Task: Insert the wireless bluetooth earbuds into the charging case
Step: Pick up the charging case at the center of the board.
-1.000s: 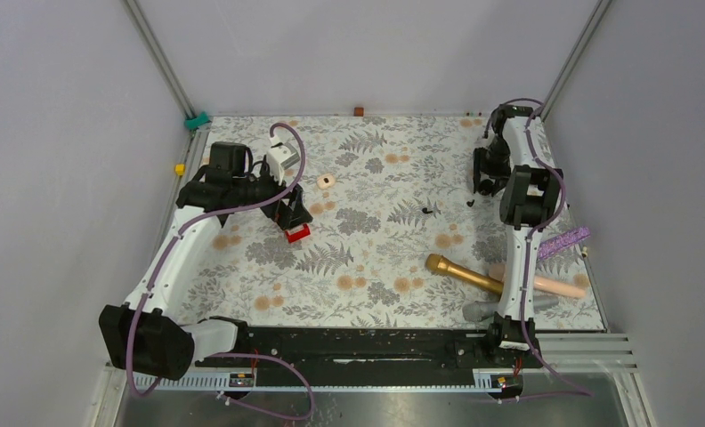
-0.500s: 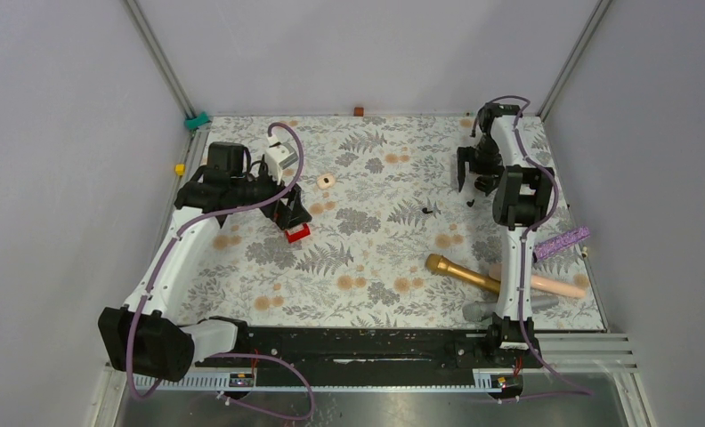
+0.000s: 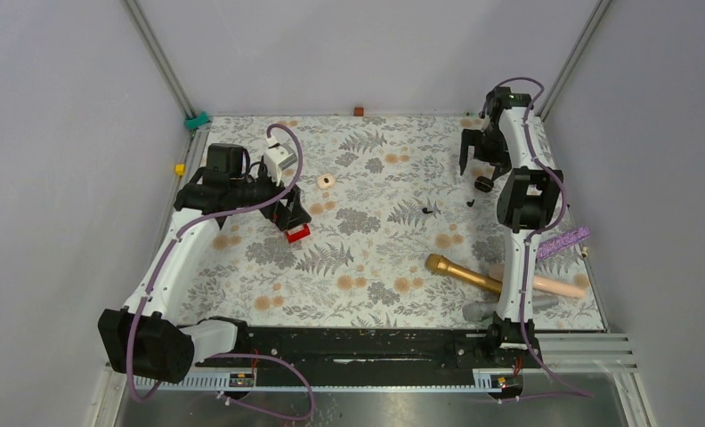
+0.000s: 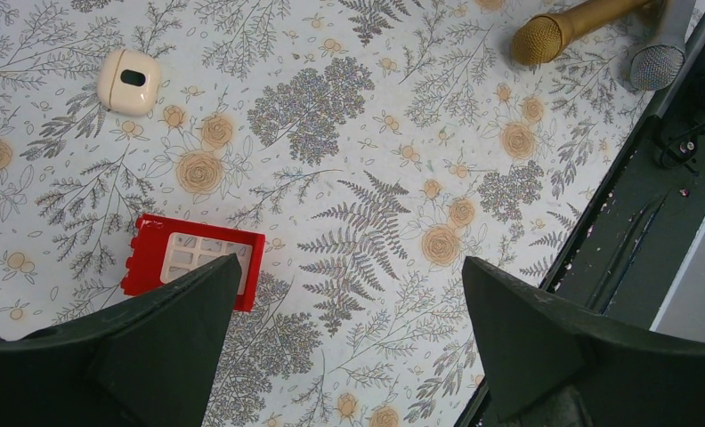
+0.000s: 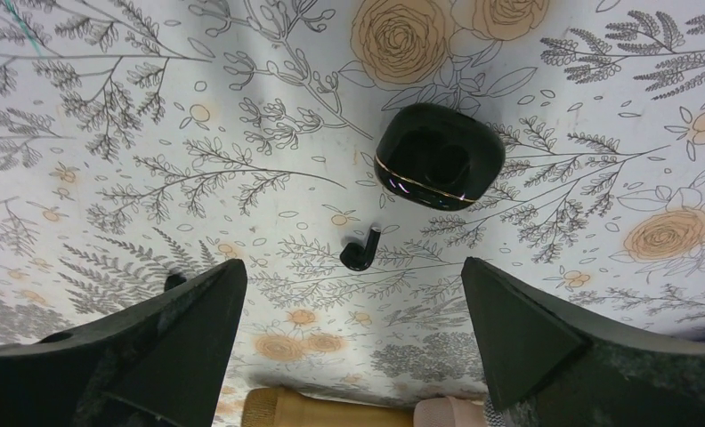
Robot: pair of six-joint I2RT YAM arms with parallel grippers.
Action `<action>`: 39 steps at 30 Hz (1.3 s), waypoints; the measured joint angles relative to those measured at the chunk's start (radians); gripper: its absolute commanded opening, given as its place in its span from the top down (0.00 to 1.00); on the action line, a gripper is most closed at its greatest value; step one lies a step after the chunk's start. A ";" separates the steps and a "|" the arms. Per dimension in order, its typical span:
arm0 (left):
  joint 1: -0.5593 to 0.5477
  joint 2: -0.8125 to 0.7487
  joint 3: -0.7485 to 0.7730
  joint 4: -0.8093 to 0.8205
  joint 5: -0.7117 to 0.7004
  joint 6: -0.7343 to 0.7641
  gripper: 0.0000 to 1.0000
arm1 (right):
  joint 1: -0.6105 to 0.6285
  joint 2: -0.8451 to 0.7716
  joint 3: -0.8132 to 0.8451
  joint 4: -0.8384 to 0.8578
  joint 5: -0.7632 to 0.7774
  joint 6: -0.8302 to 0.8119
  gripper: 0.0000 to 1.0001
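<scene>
The black charging case [image 5: 438, 156] lies closed on the floral mat. One black earbud [image 5: 360, 253] lies just in front of it, and another dark bit [image 5: 174, 281] peeks out beside my right gripper's left finger. From above, the case [image 3: 484, 184] sits at the far right with the two earbuds [image 3: 470, 203] [image 3: 430, 211] to its left. My right gripper [image 5: 352, 276] [image 3: 474, 151] hovers open above them, holding nothing. My left gripper [image 4: 351, 267] [image 3: 291, 213] hangs open over the mat beside a red box [image 4: 193, 262].
A cream rounded object [image 4: 128, 80] with a dark oval spot lies beyond the red box [image 3: 297, 233]. A gold microphone [image 3: 460, 271], a pink handle [image 3: 549, 285], a grey microphone [image 3: 482, 310] and a purple glittery piece [image 3: 564, 240] lie at the near right.
My right gripper opened, let go of the black case and rose toward the far edge, leaving the case on the mat. The left arm has not moved.
</scene>
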 measured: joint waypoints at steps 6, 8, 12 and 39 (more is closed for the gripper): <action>0.000 0.000 0.000 0.000 0.000 0.000 0.01 | -0.037 0.000 -0.006 0.030 -0.047 0.093 0.00; 0.000 0.000 0.000 0.001 0.000 0.000 0.01 | -0.050 0.000 -0.017 0.040 -0.067 0.127 0.00; 0.000 0.000 0.000 0.003 0.000 0.000 0.01 | -0.072 0.008 -0.034 0.052 -0.090 0.186 0.01; 0.000 0.003 -0.001 0.016 0.000 0.000 0.01 | -0.080 0.093 -0.031 0.055 -0.035 0.330 0.00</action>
